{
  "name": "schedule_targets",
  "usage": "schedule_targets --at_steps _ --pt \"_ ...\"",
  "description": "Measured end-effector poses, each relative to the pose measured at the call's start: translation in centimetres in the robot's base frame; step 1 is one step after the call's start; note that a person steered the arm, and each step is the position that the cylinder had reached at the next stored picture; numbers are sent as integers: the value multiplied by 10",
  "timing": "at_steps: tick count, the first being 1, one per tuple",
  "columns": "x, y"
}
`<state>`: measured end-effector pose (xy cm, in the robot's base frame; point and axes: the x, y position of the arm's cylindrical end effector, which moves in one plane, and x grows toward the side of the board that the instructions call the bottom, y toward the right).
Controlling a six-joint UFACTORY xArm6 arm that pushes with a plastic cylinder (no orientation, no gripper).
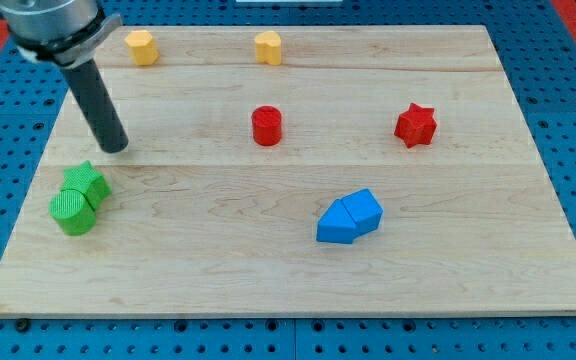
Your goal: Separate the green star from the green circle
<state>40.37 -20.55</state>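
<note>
- My tip (115,148) rests on the bench (298,270) near the view's left edge; there are no fingers on this arm, so nothing is grasped or clenched, only a bare rod end.
- The dark rod leans from the tip up toward the view's top left, where it joins a wider grey housing cut off by the frame's corner.
- Just below the tip, toward the view's bottom and slightly left, sits the green star (87,182), apart from the tip by a narrow strip of bare wood.
- The green circle (72,211) lies beyond the star, further toward the view's bottom left, touching the star.
- Above the tip, close to the bench's top edge, stands a yellow block (142,47); a second yellow block (268,47) stands further to the view's right.
- To the tip's right come the red cylinder (266,126) and, well beyond it, the red star (415,125).
- Two blue blocks (349,217), pressed together, lie well apart toward the view's bottom right.
</note>
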Motion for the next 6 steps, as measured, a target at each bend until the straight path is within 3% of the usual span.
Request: schedule_targets --at_steps 1,3,6 --pt "-18 -8" --pt "-12 -29" --pt "69 -48"
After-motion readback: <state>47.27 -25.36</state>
